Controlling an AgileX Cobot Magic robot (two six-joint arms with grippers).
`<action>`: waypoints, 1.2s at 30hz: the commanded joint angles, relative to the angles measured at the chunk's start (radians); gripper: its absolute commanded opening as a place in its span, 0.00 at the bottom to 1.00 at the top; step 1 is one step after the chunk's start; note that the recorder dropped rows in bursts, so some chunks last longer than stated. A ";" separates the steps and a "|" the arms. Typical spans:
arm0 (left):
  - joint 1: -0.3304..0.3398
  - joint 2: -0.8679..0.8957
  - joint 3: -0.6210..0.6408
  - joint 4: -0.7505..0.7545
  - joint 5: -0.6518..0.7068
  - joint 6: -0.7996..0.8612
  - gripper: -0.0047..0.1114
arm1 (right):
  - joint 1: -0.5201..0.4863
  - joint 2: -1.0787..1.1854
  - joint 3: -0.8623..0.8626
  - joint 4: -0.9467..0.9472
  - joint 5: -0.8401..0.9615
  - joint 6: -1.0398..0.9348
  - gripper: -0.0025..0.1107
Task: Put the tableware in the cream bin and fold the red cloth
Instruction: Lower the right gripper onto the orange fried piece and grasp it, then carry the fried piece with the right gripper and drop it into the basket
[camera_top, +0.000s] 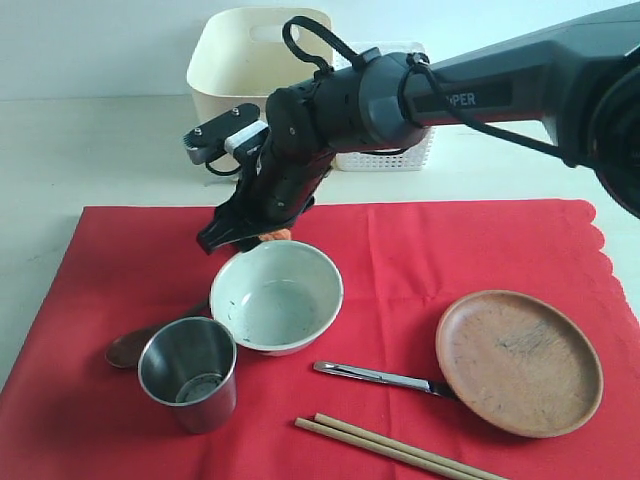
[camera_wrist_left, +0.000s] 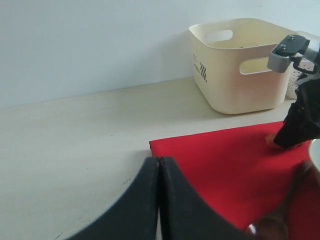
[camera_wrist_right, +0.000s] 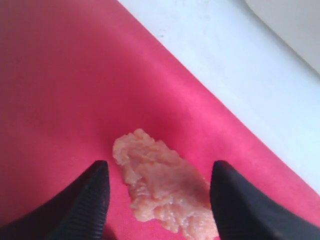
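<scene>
Jaws of downturned right arm spread astride orange lump, on red cloth, left jaws clenched

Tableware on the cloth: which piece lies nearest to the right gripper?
The bowl; its rim is just beside the right gripper, while the cup and plate sit farther away.

Closed left pincer over pale table, red cloth and cream bin beyond.

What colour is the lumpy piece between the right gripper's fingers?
Pale orange-pink lumpy piece, lying on the red cloth; best seen in the right wrist view.
</scene>
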 joint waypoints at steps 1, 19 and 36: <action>0.001 -0.007 0.003 0.000 -0.002 0.001 0.06 | 0.002 0.015 0.004 0.015 0.034 0.010 0.36; 0.001 -0.007 0.003 0.000 -0.002 0.001 0.06 | 0.002 -0.036 -0.068 0.013 0.042 0.006 0.05; 0.001 -0.007 0.003 0.000 -0.002 0.001 0.06 | 0.002 -0.028 -0.077 -0.009 0.060 0.122 0.30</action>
